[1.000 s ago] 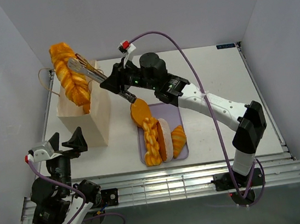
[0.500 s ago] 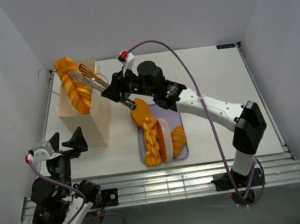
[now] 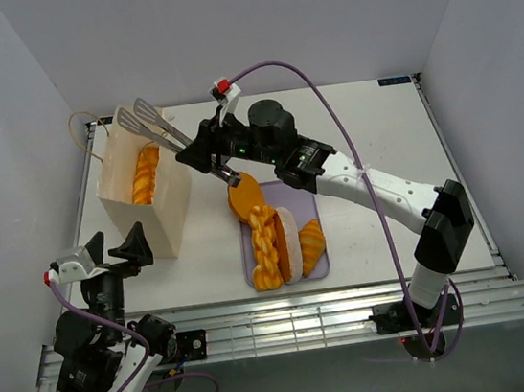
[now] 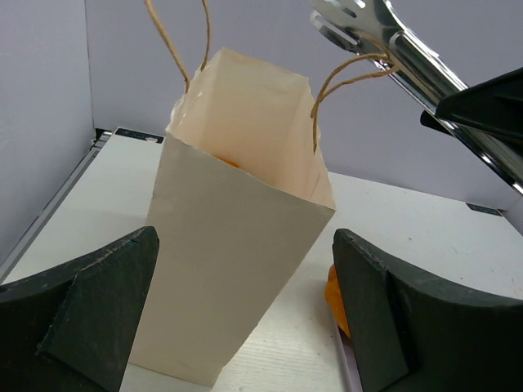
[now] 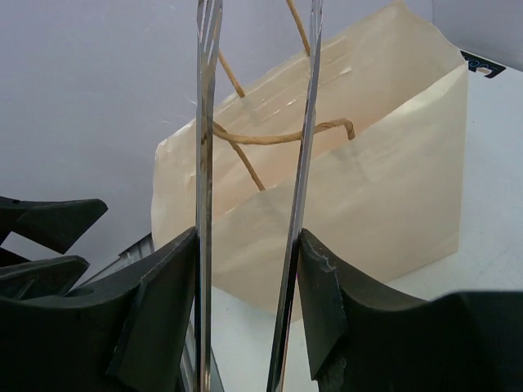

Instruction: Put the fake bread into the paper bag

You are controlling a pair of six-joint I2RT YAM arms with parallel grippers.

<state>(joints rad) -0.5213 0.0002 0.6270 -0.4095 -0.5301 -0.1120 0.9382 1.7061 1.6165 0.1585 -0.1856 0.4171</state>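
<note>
The cream paper bag (image 3: pixel 173 217) stands upright at the left of the table. A braided loaf of fake bread (image 3: pixel 146 173) lies inside its open mouth. My right gripper (image 3: pixel 210 150) is shut on the handles of the metal tongs (image 3: pixel 151 125), whose two blades stand apart and empty over the bag's rim. In the right wrist view the fingers (image 5: pixel 327 286) press the tong arms (image 5: pixel 204 163) in front of the bag (image 5: pixel 384 204). More fake bread lies on the tray: a braided loaf (image 3: pixel 265 244), an oval loaf (image 3: pixel 244 196), a bun (image 3: pixel 288 243) and a croissant (image 3: pixel 312 244). My left gripper (image 3: pixel 115 251) is open, facing the bag (image 4: pixel 237 269).
The lilac tray (image 3: pixel 309 199) sits mid-table, right of the bag. The bag's cord handles (image 3: pixel 81 123) loop out at the back left. White enclosure walls close in on the left, back and right. A metal rail runs along the near edge (image 3: pixel 289 328).
The braided loaf, held in the tongs over the bag a second ago, has dropped inside. The tong blades have spread and the right arm has shifted slightly. The left arm is still.
</note>
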